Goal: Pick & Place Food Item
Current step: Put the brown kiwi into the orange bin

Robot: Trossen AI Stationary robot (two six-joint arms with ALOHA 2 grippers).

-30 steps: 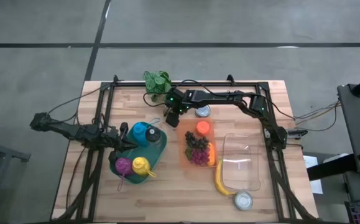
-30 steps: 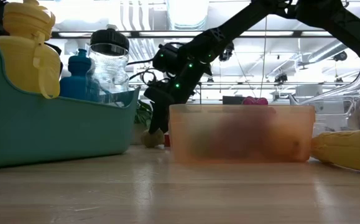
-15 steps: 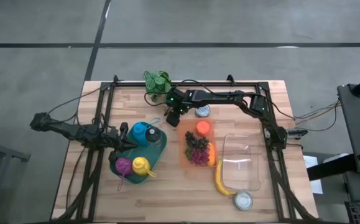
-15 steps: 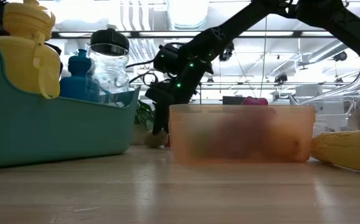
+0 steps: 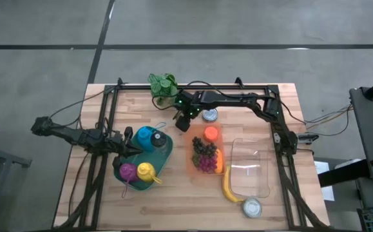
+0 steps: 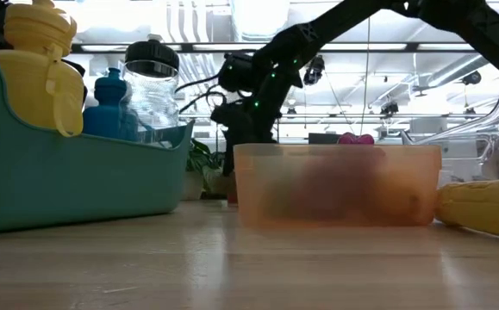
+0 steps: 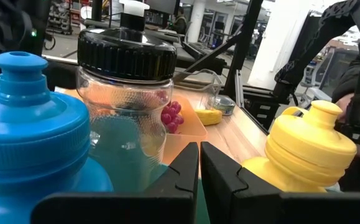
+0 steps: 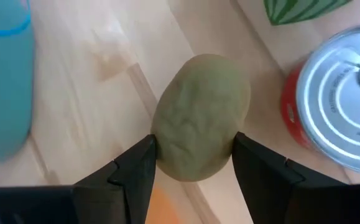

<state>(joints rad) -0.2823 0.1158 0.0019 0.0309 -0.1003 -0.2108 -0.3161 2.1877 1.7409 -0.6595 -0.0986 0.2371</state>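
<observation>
while right gripper (image 8: 192,163) clamps green fruit (image 8: 201,116), red can (image 8: 344,99) close beside

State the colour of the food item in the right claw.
Dull olive green food item, seen best in the right wrist view.

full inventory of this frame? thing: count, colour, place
green lumpy food item: 1, olive green, held in right tool, above the table's far middle
orange container: 1, translucent orange, table centre, holds grapes and other food
grapes: 2 bunches, black and magenta-purple, in orange container
banana: 1, yellow, right of the orange container
clear container: 1, transparent, right side
cans: 2, silver tops, one far middle, one near front right
teal bin: 1, teal, left of centre, holds bottles
bottles: 4, blue, clear, yellow, magenta, in teal bin
leafy plant: 1, green, far edge
left tool: 1, dark, shut, at teal bin
right tool: 1, dark, gripping food item
</observation>
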